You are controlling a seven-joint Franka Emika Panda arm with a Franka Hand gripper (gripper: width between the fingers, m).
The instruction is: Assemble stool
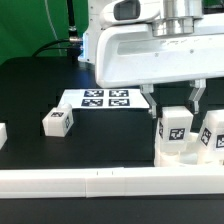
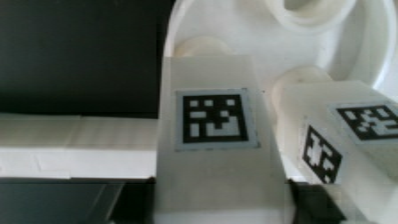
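Pincer (image 1: pixel 173 108) pinched on upright leg (image 1: pixel 175 127), 4 o'clock, set on seat (image 1: pixel 185 156) | second leg (image 1: pixel 214 135) stood at 3 o'clock | loose leg (image 1: pixel 57 121) left at 9 o'clock | assembly judged partway, legs outstanding

The table (image 1: pixel 30 95) is plain black. The marker board (image 1: pixel 105 99) is white, printed with black-and-white square tags. The loose leg (image 1: pixel 57 121) is white with two black-and-white tags. The upright leg (image 1: pixel 176 128) is white, its tag black squares on white. The seat (image 1: pixel 170 157) and border rail (image 1: pixel 100 181) are plain white. The claw (image 1: pixel 174 104) has dark fingers (image 1: pixel 197 96). The backdrop (image 1: pixel 35 25) is green
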